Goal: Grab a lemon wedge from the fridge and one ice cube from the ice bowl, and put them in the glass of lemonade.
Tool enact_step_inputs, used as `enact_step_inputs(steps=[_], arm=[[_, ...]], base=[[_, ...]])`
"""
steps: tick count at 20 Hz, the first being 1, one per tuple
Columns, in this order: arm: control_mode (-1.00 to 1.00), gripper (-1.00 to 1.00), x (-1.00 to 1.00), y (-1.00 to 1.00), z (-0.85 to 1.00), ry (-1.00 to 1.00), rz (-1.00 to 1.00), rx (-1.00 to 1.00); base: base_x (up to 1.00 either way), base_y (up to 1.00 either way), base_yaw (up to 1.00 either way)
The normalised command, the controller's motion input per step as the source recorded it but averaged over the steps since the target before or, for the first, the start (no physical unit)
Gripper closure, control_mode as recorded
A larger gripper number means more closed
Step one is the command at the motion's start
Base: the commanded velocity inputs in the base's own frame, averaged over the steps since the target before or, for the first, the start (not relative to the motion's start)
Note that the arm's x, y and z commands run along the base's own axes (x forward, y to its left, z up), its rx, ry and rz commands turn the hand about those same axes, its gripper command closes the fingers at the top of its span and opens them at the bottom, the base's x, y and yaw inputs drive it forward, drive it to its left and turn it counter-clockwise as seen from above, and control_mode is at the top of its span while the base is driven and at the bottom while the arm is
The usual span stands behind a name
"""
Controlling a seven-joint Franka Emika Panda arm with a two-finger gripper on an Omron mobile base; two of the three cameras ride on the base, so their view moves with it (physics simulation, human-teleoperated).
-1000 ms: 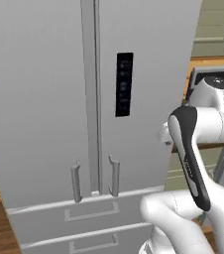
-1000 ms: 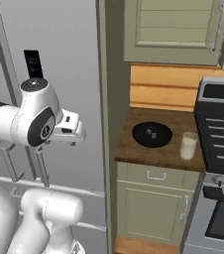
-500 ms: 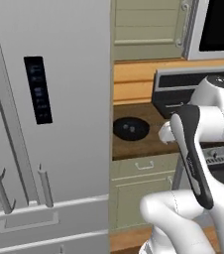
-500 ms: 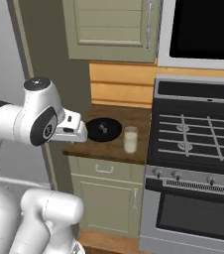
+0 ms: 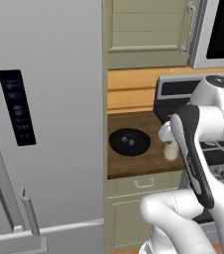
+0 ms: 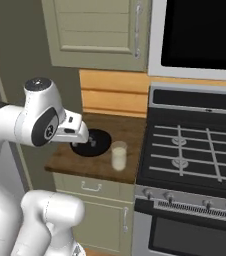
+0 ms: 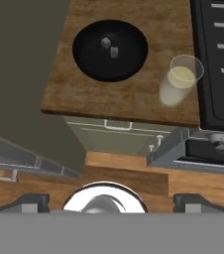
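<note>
The tall light-grey two-door fridge point(image 5: 44, 124) stands shut at nine o'clock in the left base view, its dark control panel point(image 5: 17, 106) on the door and its vertical bar handles point(image 5: 30, 223) low at seven o'clock. Just beside its right wall sits a short stretch of brown wooden tabletop point(image 5: 134, 163) over a beige drawer and cabinet point(image 5: 134, 208).

On that tabletop rests the round, shallow black ice bowl point(image 5: 129, 142) point(image 6: 92, 142) point(image 7: 110, 49). From the hand view it lies at twelve o'clock, and two small grey ice cubes point(image 7: 110, 47) sit close together near its centre. The small clear tumbler of pale creamy-yellow lemonade point(image 7: 178, 82) point(image 6: 118, 155) point(image 5: 170, 150) stands upright at three o'clock from the bowl, near it but apart, close to the edge of the black gas stove point(image 6: 195, 150). Above the stove hangs a dark-fronted microwave point(image 6: 200, 35), with beige panelled wall cabinets point(image 6: 100, 32) to its left.

The white arm's hand hangs in front of the tabletop, and the gripper point(image 7: 111, 201) shows its two dark tips well apart at the bottom of the hand view, spread wide with nothing between them. The gripper is off the bowl and the glass, looking down on both.
</note>
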Motion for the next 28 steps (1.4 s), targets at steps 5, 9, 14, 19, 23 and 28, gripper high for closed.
enact_step_inputs(steps=[5, 9, 14, 19, 23, 28], arm=[[1.00, -1.00, 0.00, 0.00, 0.00, 0.00, 0.00, 0.00], [1.00, -1.00, 0.00, 0.00, 0.00, 0.00, 0.00, 0.00], [1.00, -1.00, 0.00, 0.00, 0.00, 0.00, 0.00, 0.00], [1.00, -1.00, 0.00, 0.00, 0.00, 0.00, 0.00, 0.00], [-1.00, -1.00, 0.12, 0.00, 0.00, 0.00, 0.00, 0.03], [-1.00, -1.00, 0.95, 0.25, 0.00, 0.11, 0.14, -0.01]], base=[[0.29, -0.55, 0.04], [0.06, -0.81, 0.01], [0.52, -0.20, 0.03], [0.46, -0.06, 0.03], [0.00, -0.01, 0.00], [0.00, 0.00, 0.00]])
